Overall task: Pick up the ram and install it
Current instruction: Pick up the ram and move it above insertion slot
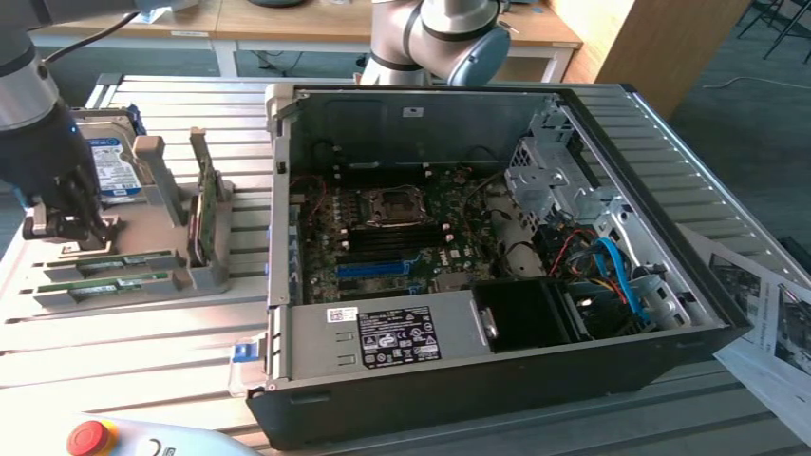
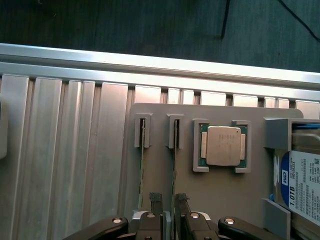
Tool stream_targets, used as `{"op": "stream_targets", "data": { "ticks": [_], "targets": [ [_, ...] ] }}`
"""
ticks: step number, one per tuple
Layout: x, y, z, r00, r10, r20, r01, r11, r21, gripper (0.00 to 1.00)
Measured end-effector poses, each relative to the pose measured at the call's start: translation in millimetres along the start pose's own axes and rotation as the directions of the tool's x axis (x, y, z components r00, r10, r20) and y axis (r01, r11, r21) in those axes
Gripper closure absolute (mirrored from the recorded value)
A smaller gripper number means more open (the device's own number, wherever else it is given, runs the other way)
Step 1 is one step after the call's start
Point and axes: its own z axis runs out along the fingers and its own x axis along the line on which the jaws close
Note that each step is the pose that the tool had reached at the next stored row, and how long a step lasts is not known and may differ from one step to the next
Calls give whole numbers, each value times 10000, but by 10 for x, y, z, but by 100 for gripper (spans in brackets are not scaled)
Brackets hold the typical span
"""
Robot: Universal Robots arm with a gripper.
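Two ram sticks (image 1: 104, 283) sit edge-up in side-by-side slots of grey holder (image 1: 209, 277). Gripper (image 2: 168, 198) is at one end of them, fingers narrowly apart, nothing held. 1 CPU (image 2: 222, 146) next slot over. 1 hard drive (image 2: 300, 182), label reads "WD 1.0TB". 1 open PC case (image 1: 507, 123) on ext. view's right.

I note strong daylight across the table (image 1: 140, 328) in the exterior view, its surface washed pale; the case (image 1: 380, 399) interior lies in shadow (cables (image 1: 612, 271) dim). Wrist view: glare along the rail (image 2: 150, 62), soft sheen on the CPU (image 2: 223, 145), floor (image 2: 125, 20) dark.
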Motion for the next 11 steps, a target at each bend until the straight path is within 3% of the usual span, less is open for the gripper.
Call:
{"op": "stream_targets", "data": {
  "ticks": [11],
  "targets": [
    [136, 8, -3, 10000, 0, 0, 0, 10000, 0, 75]
  ]
}}
